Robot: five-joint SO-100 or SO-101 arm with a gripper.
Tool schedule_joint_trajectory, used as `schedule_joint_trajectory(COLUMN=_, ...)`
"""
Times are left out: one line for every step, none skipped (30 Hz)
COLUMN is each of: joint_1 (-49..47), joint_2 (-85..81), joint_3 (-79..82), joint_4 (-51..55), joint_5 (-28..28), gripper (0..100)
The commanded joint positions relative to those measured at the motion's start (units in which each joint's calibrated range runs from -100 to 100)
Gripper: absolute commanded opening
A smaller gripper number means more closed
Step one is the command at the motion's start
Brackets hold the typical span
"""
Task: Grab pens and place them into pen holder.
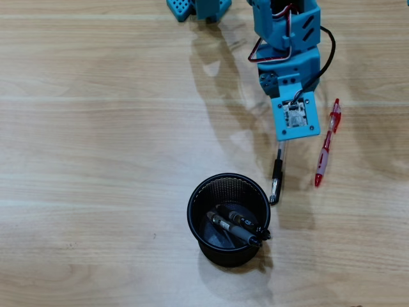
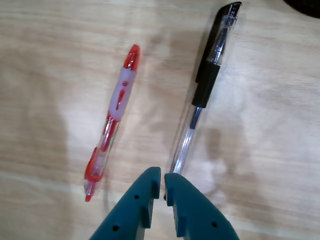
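A clear-and-black pen (image 1: 277,176) (image 2: 205,85) lies on the wooden table, its capped end close to the pen holder (image 1: 190,214), a black mesh cup with two dark pens (image 1: 233,225) inside. To its right in the overhead view lies a red-and-white pen (image 1: 326,144) (image 2: 112,125). My gripper (image 2: 162,174) hangs over the clear pen's bare end, jaws shut with only a sliver between them and nothing held. That end runs under the right fingertip (image 2: 175,181). In the overhead view the blue wrist (image 1: 295,118) hides the fingers.
The arm's blue base parts (image 1: 198,7) stand at the top edge of the overhead view. A dark sliver of the holder's rim (image 2: 306,4) shows in the wrist view's top right corner. Bare wood stretches left of the holder.
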Motion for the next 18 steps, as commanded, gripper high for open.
schedule_joint_trajectory(joint_1=1.5, joint_2=2.6, joint_3=-5.9, joint_4=-0.5, joint_5=-0.2, gripper=2)
schedule_joint_trajectory(joint_1=1.5, joint_2=3.2, joint_3=-6.7, joint_4=-0.5, joint_5=-0.2, gripper=2)
schedule_joint_trajectory(joint_1=1.5, joint_2=4.0, joint_3=-7.2, joint_4=-0.5, joint_5=-0.2, gripper=2)
schedule_joint_trajectory(joint_1=1.5, joint_2=5.1, joint_3=-8.1, joint_4=-0.5, joint_5=-0.2, gripper=2)
schedule_joint_trajectory(joint_1=1.5, joint_2=5.5, joint_3=-8.4, joint_4=-0.5, joint_5=-0.2, gripper=2)
schedule_joint_trajectory(joint_1=1.6, joint_2=5.8, joint_3=-8.6, joint_4=-0.5, joint_5=-0.2, gripper=2)
schedule_joint_trajectory(joint_1=1.9, joint_2=6.1, joint_3=-8.6, joint_4=-0.5, joint_5=-0.2, gripper=2)
schedule_joint_trajectory(joint_1=2.0, joint_2=6.2, joint_3=-8.6, joint_4=-0.5, joint_5=-0.2, gripper=2)
schedule_joint_trajectory(joint_1=2.1, joint_2=6.2, joint_3=-8.6, joint_4=-0.5, joint_5=-0.2, gripper=2)
schedule_joint_trajectory(joint_1=2.1, joint_2=6.2, joint_3=-8.6, joint_4=-0.5, joint_5=-0.2, gripper=2)
schedule_joint_trajectory(joint_1=2.2, joint_2=6.2, joint_3=-8.6, joint_4=-0.5, joint_5=-0.2, gripper=2)
schedule_joint_trajectory(joint_1=2.2, joint_2=6.2, joint_3=-8.5, joint_4=-0.5, joint_5=-0.2, gripper=3)
schedule_joint_trajectory(joint_1=2.2, joint_2=6.3, joint_3=-8.5, joint_4=-0.5, joint_5=-0.2, gripper=4)
schedule_joint_trajectory(joint_1=2.2, joint_2=6.3, joint_3=-8.4, joint_4=-0.5, joint_5=-0.2, gripper=7)
schedule_joint_trajectory(joint_1=2.2, joint_2=6.3, joint_3=-8.4, joint_4=-0.5, joint_5=-0.2, gripper=9)
schedule_joint_trajectory(joint_1=2.2, joint_2=6.3, joint_3=-8.3, joint_4=-0.5, joint_5=-0.2, gripper=12)
schedule_joint_trajectory(joint_1=2.1, joint_2=6.3, joint_3=-8.3, joint_4=-0.5, joint_5=-0.2, gripper=14)
schedule_joint_trajectory(joint_1=2.0, joint_2=6.3, joint_3=-8.2, joint_4=-0.6, joint_5=-0.2, gripper=15)
